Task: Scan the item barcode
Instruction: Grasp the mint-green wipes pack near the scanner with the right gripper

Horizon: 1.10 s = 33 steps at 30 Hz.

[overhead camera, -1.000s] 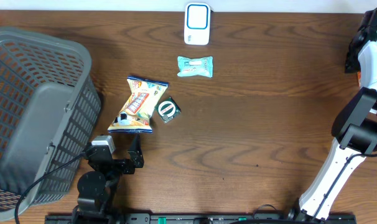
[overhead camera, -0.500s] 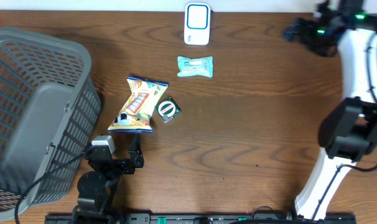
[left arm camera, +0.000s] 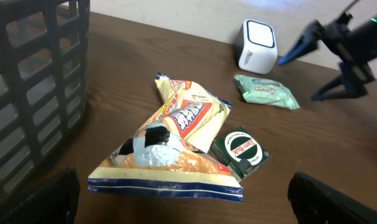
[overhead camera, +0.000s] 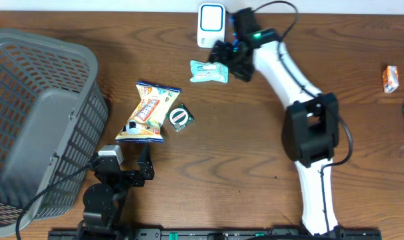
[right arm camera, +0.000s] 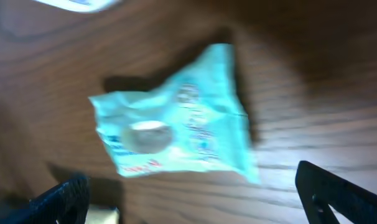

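The step in hand is the approach to pick-up, with no item grasped yet. The right gripper point(overhead camera: 223, 57) hovers over the teal packet point(overhead camera: 209, 71), jaws spread wide and empty; in the right wrist view the packet lies flat on the table point(overhead camera: 269, 153) between the two fingertips, blurred, so the barcode position cannot be read. The packet rests just in front of the white scanner point(overhead camera: 211, 25), close to it but apart. The left gripper point(overhead camera: 129, 170) rests at the near edge of the table, also spread and holding nothing, with the snack bag point(overhead camera: 147, 112) and the square green box point(overhead camera: 180, 118) ahead of it. The next move likely calls for lowering the right gripper, closing across the packet's narrow width, lifting it, then turning the printed face toward the scanner window. The wrapper is thin and soft, so a shallow pinch may slip.
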Each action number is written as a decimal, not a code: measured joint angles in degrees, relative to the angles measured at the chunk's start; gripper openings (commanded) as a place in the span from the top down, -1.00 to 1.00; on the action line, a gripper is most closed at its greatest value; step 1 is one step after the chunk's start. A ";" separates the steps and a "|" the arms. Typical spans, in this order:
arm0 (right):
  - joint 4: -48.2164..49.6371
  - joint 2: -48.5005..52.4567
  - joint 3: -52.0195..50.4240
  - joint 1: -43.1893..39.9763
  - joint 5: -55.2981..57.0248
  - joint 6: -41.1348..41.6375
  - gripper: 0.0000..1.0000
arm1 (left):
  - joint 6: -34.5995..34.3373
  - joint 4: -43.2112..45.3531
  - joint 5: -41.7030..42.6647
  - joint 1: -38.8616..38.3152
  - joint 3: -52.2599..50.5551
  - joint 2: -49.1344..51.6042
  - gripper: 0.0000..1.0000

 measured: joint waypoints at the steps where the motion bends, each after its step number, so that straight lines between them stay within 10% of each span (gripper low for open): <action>1: 0.42 0.00 0.00 1.18 2.01 0.94 -0.98 | 0.00 0.00 0.00 0.00 0.00 0.00 -0.95; 25: 9.27 5.22 -0.02 6.23 14.40 31.80 -0.98 | -0.02 0.00 0.00 0.00 0.00 0.00 -0.95; 33: 8.81 5.55 0.00 6.32 13.20 31.47 -0.31 | -0.02 0.00 0.00 0.00 0.00 0.00 -0.96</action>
